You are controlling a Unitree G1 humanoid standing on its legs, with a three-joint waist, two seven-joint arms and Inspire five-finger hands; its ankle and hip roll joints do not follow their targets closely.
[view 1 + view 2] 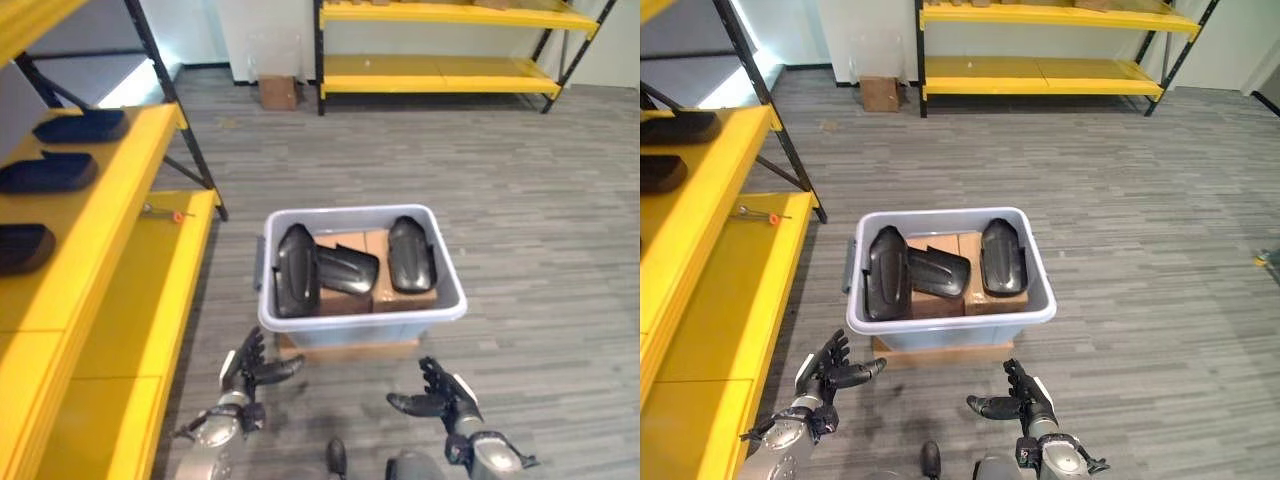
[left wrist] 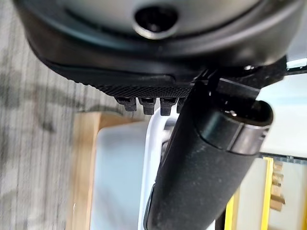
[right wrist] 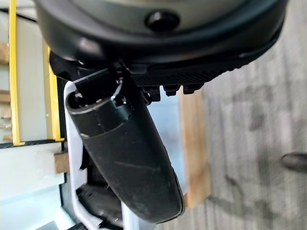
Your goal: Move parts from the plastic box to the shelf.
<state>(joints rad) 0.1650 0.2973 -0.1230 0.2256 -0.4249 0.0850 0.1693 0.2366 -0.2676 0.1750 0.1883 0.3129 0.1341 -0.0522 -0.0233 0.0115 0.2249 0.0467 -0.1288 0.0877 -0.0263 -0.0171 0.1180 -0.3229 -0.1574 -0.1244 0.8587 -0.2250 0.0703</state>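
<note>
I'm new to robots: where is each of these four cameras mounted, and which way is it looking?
Left eye view: on the head, looking down at the plastic box of black parts; left hand and right hand open below it.
Right eye view: beside it, same scene, yellow shelf at left.
Left wrist view: on the left wrist, looking past its thumb at the box.
Right wrist view: on the right wrist, likewise.
All four views share the box.

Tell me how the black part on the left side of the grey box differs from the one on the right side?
The left part looks longer and reaches nearer the front wall of the grey box; the right part looks shorter and sits further back. The left part overlaps a third black piece; the right part lies apart on cardboard. Both are glossy black, curved shells.
</note>
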